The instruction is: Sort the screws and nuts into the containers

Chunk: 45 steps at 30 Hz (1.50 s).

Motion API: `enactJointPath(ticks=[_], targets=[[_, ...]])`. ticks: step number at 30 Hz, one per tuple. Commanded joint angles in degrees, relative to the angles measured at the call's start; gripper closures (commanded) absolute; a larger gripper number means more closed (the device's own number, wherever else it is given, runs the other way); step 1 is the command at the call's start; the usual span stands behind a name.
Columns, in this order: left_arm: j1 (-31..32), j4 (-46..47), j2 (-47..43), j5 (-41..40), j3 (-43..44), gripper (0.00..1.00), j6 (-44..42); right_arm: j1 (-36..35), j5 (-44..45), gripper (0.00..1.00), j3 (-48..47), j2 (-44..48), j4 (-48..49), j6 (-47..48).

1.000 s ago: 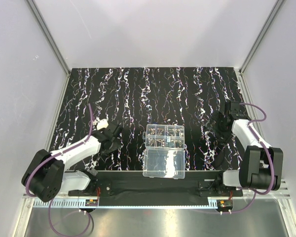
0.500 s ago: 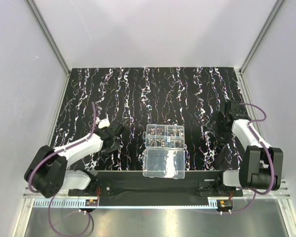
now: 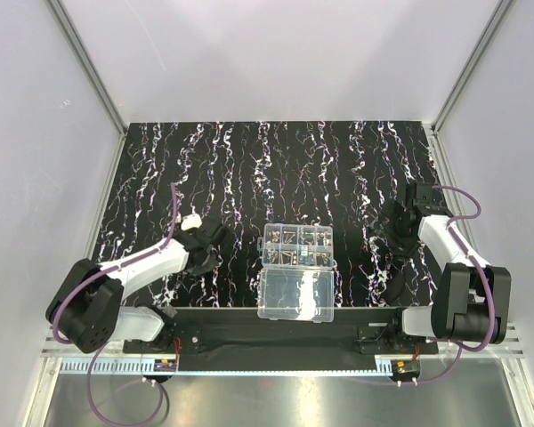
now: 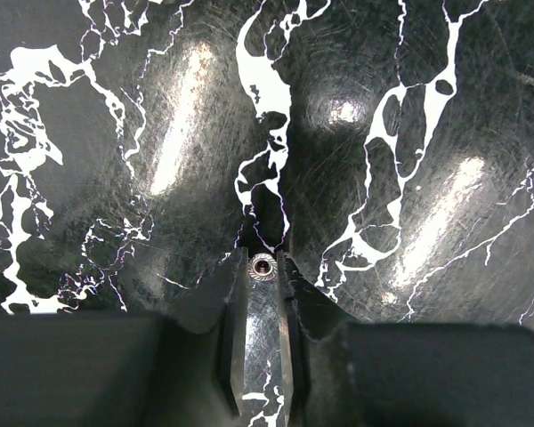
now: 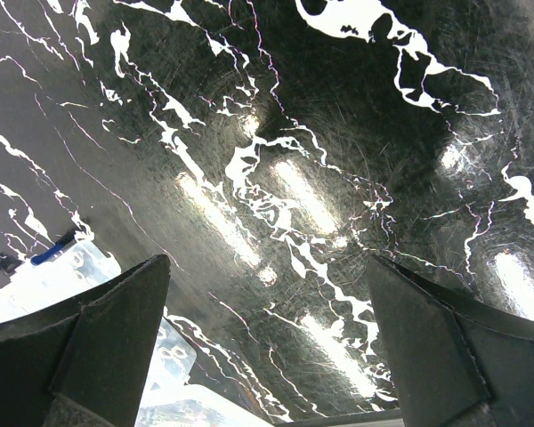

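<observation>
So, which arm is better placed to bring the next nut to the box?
Left. The left gripper pinches a small nut, left of the box. The right gripper stands wide open over the mat, holding nothing.

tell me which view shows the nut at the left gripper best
Left wrist: the nut sits sharp and large between the fingertips of the left gripper. Top external shows it too small to make out; right wrist doesn't show it.

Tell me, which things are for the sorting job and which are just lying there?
For the job: tiny nut; divided box; metal bits in its cells.
Just lying there: marbled mat; plain lid half.
</observation>
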<state>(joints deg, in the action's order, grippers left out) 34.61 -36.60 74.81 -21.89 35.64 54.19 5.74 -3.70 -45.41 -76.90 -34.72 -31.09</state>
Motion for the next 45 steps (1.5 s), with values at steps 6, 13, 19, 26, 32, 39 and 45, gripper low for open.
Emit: enactJointPath(ticks=[6, 13, 19, 26, 32, 39, 45], targets=[[0.9, -1.0, -2.2, 1.7, 1.6, 0.89, -2.4, -0.1, 1.1, 0.0, -0.7, 1.1, 0.9, 0.2], [2.6, -0.1, -0.6, -2.7, 16.2, 0.89, -10.8, -0.1, 0.6, 0.0, -3.4, 0.4, 1.1, -0.1], [9.1, 6.3, 7.9, 1.4, 29.3, 0.89, -17.2, -0.1, 1.3, 0.0, -5.2, -0.4, 0.7, 0.9], [18.6, 15.4, 21.9, 5.3, 44.8, 0.89, -22.6, -0.1, 0.3, 0.0, -4.0, 0.8, 1.9, 0.6], [21.7, 21.3, 32.4, 7.5, 52.6, 0.88, -24.3, -0.1, 0.4, 0.0, -3.7, 1.8, 1.9, 0.9], [23.1, 22.7, 38.6, 12.2, 55.0, 0.88, -25.0, -0.1, 1.1, 0.0, -3.1, 1.9, 1.8, 0.9], [24.1, 19.8, 40.7, 12.0, 54.9, 0.88, -25.5, -0.1, 1.2, 0.0, -3.0, 1.7, 2.0, 1.0]])
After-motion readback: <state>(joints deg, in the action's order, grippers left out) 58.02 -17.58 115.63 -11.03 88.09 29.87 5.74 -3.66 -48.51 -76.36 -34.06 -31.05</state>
